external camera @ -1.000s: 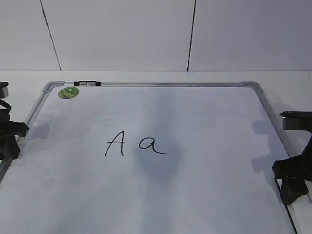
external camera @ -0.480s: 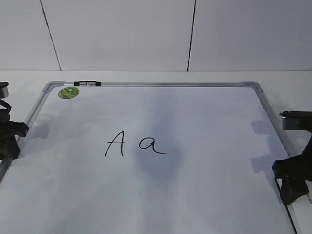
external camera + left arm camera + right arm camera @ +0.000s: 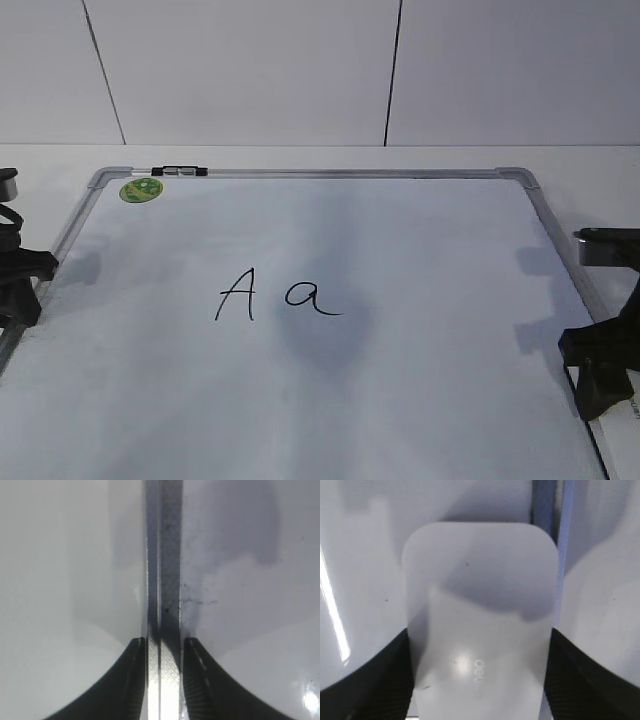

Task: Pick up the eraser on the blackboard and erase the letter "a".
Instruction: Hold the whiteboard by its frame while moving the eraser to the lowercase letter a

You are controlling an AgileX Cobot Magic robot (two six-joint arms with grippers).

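Note:
The blackboard (image 3: 320, 174) is a white board in a silver-grey frame lying flat. The letter "a" (image 3: 310, 297) is written near its middle, right of a capital "A" (image 3: 236, 293). The eraser (image 3: 480, 590), a white oblong block with small grey print, lies by the board's right frame (image 3: 545, 505). My right gripper (image 3: 480, 635) has a finger against each long side of it; in the exterior view this gripper (image 3: 600, 375) sits at the board's right edge and hides the eraser. My left gripper (image 3: 165, 642) hangs over the left frame (image 3: 170, 555), jaws part shut around it.
A small green round sticker (image 3: 141, 189) sits in the board's far left corner. A black clip (image 3: 180, 171) is on the far frame. A white wall stands behind the table. My left gripper (image 3: 20, 285) is at the board's left edge.

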